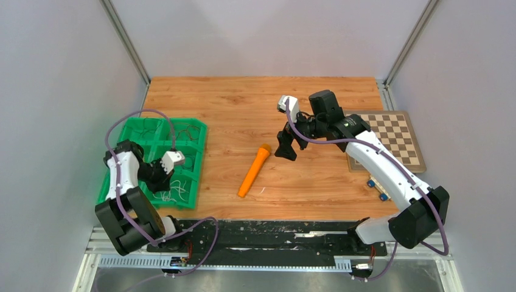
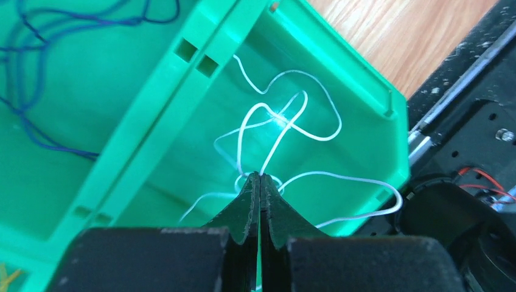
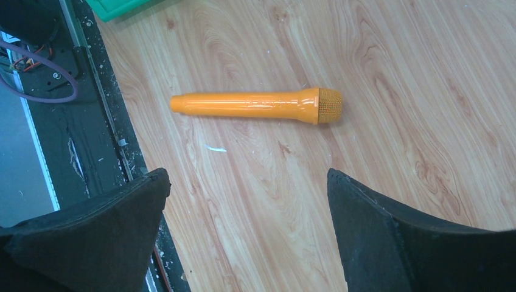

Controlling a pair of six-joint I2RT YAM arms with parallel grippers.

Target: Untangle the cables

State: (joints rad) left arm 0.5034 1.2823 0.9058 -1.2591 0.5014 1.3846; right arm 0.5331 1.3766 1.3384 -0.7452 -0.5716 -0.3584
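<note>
The cables lie in a green compartment tray (image 1: pixel 182 121) at the left of the table. In the left wrist view a thin white cable (image 2: pixel 286 115) loops over the floor of one tray (image 2: pixel 182 109) compartment, and blue cables (image 2: pixel 36 36) curl in the neighbouring one. My left gripper (image 2: pixel 260 176) is down inside the tray, its jaws pressed together on the white cable, whose strands rise straight from the tips. My right gripper (image 1: pixel 286 149) hangs open over the bare wood at mid-table, holding nothing. From its own wrist camera the right gripper (image 3: pixel 248 176) shows both fingers spread wide.
An orange microphone (image 1: pixel 254 170) lies on the wood between the tray and my right gripper, and the microphone (image 3: pixel 255 104) also shows ahead of the right fingers. A chessboard (image 1: pixel 389 140) sits at the right edge under the right arm. The black base rail (image 1: pixel 268 234) runs along the near edge.
</note>
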